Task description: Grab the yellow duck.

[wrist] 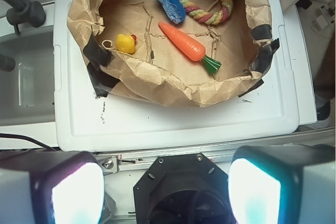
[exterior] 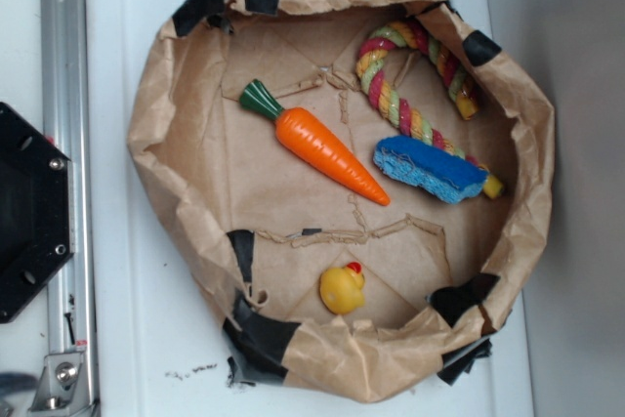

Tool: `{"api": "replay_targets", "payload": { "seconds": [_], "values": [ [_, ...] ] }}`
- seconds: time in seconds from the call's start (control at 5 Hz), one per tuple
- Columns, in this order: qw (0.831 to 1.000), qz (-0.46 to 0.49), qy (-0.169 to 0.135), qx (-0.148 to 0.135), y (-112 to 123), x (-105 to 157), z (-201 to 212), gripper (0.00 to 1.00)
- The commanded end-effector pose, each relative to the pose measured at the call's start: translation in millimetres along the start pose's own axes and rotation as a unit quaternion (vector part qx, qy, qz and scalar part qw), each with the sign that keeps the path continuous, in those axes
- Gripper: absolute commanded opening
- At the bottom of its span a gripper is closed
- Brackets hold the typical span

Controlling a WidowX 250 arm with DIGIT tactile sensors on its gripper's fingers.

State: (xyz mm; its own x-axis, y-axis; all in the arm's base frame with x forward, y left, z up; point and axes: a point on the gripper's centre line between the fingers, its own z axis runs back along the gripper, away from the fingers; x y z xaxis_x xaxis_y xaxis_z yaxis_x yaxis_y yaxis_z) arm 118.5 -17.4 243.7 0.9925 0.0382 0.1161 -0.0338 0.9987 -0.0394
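Wrist view shows the end effector [wrist: 167,192] released and well apart from the yellow duck [wrist: 125,43], which sits inside the brown paper basket [wrist: 173,85] near its taped wall, not yet approached.

Black octagonal base [wrist: 184,190]; tool [wrist: 165,192] pads [wrist: 77,195] glow pale cyan-white.
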Motion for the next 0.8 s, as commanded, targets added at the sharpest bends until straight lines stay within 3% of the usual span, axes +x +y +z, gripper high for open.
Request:
{"api": "replay_targets", "payload": {
  "seconds": [0.0,0.2,0.4,0.6],
  "values": [
    [1.000,0.000,0.000,0.000,0.0,0.0,0.0,1.00],
    [1.000,0.011,0.026,0.014,18.8,46.9,-18.9,1.00],
    [0.994,0.098,-0.027,-0.046,18.0,91.5,-36.5,1.00],
    [0.970,0.209,-0.060,-0.109,15.4,117.3,-88.4,1.00]
  ]
}}
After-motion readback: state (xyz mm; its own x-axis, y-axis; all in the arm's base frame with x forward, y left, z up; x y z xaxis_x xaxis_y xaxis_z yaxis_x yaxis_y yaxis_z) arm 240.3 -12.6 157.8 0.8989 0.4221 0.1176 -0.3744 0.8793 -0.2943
